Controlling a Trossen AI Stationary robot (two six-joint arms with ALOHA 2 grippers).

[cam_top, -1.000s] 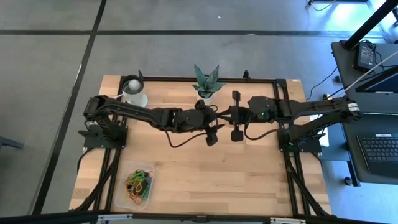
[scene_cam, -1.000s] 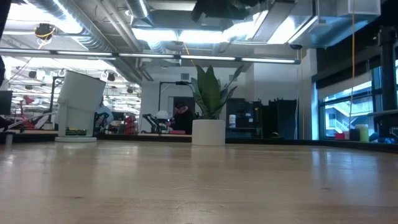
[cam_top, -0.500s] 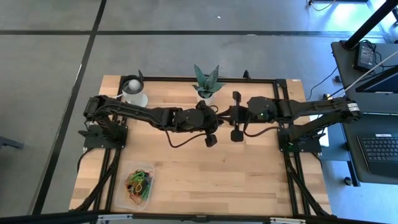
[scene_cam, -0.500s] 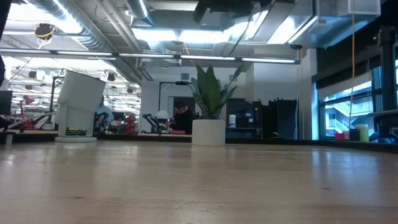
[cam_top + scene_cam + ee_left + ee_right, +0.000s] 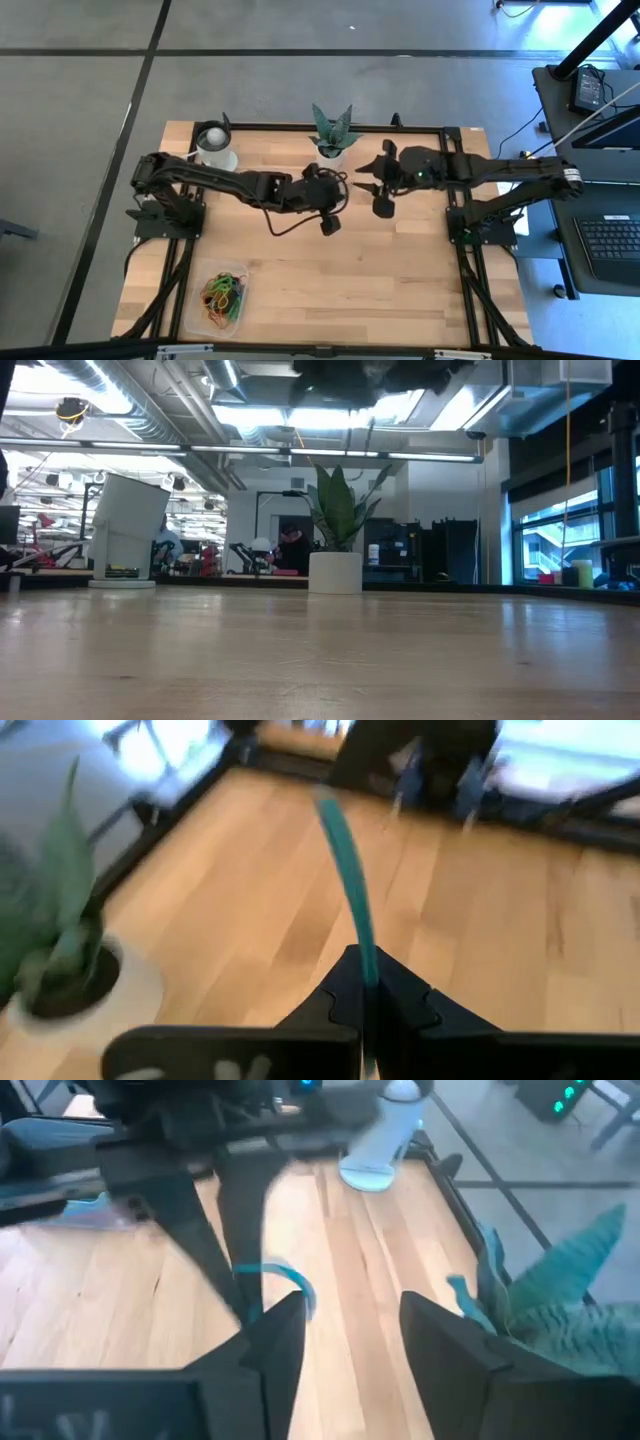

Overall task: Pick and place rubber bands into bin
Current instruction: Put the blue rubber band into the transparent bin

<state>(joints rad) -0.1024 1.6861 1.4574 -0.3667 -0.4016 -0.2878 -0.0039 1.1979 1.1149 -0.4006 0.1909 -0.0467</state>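
Seen from above, a light wooden table [image 5: 330, 270] with a black frame stands on a grey floor marked with dark lines. The clear bin [image 5: 222, 296], filled with coloured rubber bands [image 5: 224, 293], is placed near the table's front left corner. A white lamp [image 5: 214, 147] and a potted plant [image 5: 332, 130] are set at the far edge. Both arms meet over the middle of the table: the left gripper [image 5: 335, 192] and the right gripper [image 5: 374, 186].

In the low view, bare planks are shown, with the white pot [image 5: 334, 572] far off and a workshop room behind.

In the left wrist view, the fingers [image 5: 345, 995] are pressed together on a teal rubber band [image 5: 348, 885].

In the right wrist view, the right fingers [image 5: 278, 1342] are held apart, with the teal band beside one of them.
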